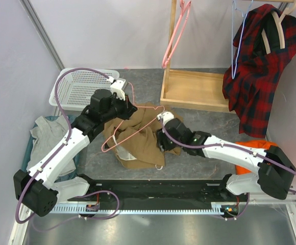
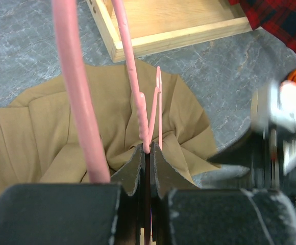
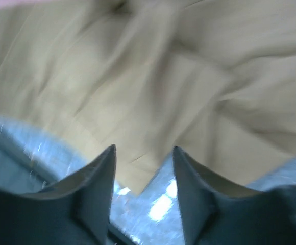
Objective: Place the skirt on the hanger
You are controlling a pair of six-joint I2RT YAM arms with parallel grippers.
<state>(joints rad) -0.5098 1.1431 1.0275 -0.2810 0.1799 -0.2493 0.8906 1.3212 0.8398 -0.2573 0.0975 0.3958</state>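
Left fingers [image 2: 142, 162] pinch the pink hanger [image 2: 81, 102] wire, skirt [image 2: 46, 138] just beyond them. Right fingers [image 3: 108, 163] parted, holding nothing, skirt edge just ahead on the worktop [image 2: 214, 76].

The hanger [image 2: 79, 102] lies over the skirt [image 1: 143, 140] mid-bench [image 1: 214, 120]; basket [image 1: 81, 87] far left; tray [image 1: 194, 88] far right.

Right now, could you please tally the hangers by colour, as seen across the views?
Pink: 2, the hanger gripped by the left end effector over the skirt, and a second pink hanger on the wooden rack
Light-blue: 1, the light-blue hanger
Pale wood: 1, the wooden hanger under the plaid shirt
Total: 4
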